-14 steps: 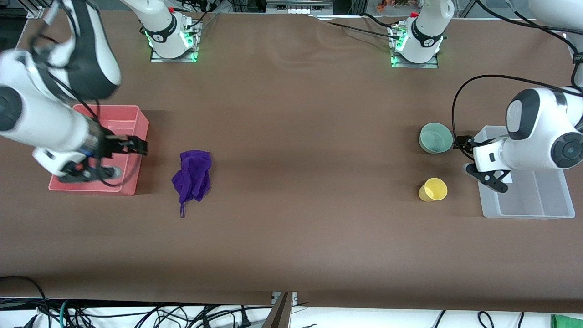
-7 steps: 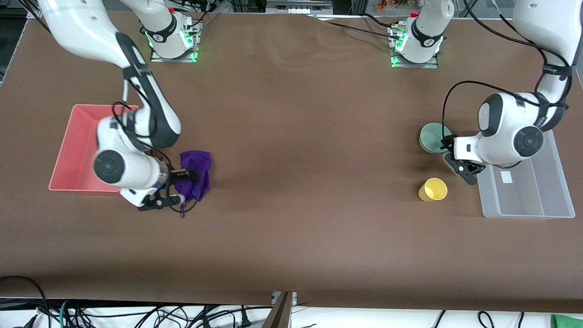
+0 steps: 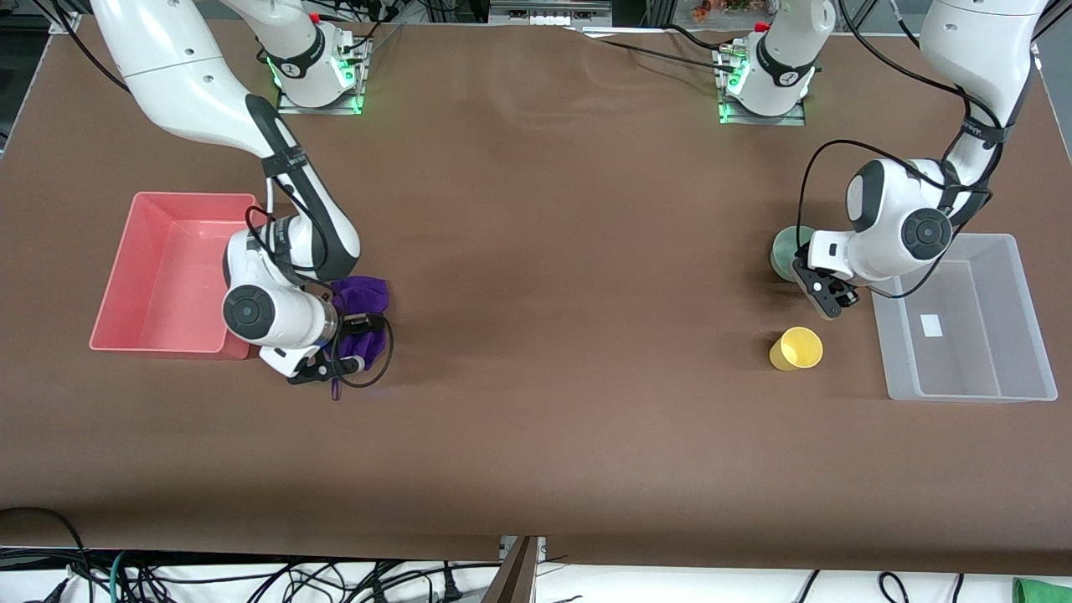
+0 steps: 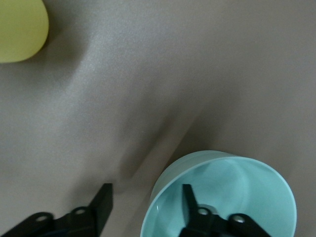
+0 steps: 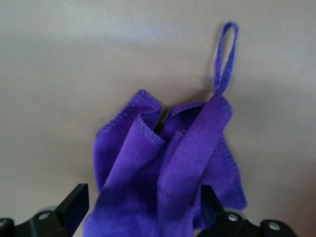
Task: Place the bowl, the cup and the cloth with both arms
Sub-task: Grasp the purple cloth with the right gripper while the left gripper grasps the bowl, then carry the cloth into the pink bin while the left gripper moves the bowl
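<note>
The purple cloth (image 3: 366,295) lies crumpled on the table beside the red bin; its loop shows in the right wrist view (image 5: 224,57). My right gripper (image 3: 362,342) is open, one finger on each side of the cloth (image 5: 163,173). The teal-green bowl (image 3: 784,249) stands near the clear bin, partly hidden by my left arm. My left gripper (image 3: 819,286) is open and straddles the bowl's rim (image 4: 197,163), one finger inside the bowl (image 4: 237,192), one outside. The yellow cup (image 3: 796,348) stands nearer the front camera than the bowl; it also shows in the left wrist view (image 4: 19,29).
An empty red bin (image 3: 138,251) stands at the right arm's end of the table. An empty clear plastic bin (image 3: 1005,251) stands at the left arm's end, beside the bowl and cup. The brown table (image 3: 569,251) stretches between them.
My right gripper has moved from over the red bin down around the cloth. My left gripper has moved from over the clear bin to the bowl's rim.
</note>
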Robot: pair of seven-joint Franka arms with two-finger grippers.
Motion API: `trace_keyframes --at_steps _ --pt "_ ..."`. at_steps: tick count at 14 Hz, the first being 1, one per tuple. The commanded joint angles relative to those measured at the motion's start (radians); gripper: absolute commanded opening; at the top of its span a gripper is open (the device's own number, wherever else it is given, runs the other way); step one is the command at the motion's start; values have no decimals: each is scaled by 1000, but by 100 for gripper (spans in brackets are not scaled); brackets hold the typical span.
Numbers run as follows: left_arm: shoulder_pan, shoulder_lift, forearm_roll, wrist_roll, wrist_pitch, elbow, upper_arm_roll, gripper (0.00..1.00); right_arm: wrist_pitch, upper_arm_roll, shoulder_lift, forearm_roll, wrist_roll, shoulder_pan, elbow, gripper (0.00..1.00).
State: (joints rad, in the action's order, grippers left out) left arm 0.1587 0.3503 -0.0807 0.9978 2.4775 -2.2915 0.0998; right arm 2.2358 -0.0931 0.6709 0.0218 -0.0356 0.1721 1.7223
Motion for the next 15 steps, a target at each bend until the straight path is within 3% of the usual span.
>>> trace_keyframes --at_steps 1,2,3,5,7,10,12,13,15 --pt "5 -30 -22 44 0 -10 4 0 83 -4 -19 7 16 -3 69 57" --pt "5 -30 -22 44 0 -10 4 0 82 -4 -19 9 14 4 69 14" --pt "5 -31 -22 45 -3 -6 4 0 74 -4 -21 10 -1 9 69 0" --pt "5 -51 -22 44 -55 29 4 0 56 -4 -42 10 8 7 63 0" --pt "5 -73 -22 45 -244 142 4 0 -43 -2 -106 10 19 -8 50 0" --pt "28 -65 -22 117 -542 389 -5 0 -307 0 -224 10 20 -58 -24 0" --pt "82 -24 -53 195 -639 513 -5 0 -524 4 -301 -2 55 -103 -79 0" --pt "110 -5 -86 241 -644 542 -5 0 -624 24 -336 -8 131 -130 -89 0" --pt "185 51 -140 306 -618 592 -3 0 -735 132 -379 -28 354 -174 -87 0"
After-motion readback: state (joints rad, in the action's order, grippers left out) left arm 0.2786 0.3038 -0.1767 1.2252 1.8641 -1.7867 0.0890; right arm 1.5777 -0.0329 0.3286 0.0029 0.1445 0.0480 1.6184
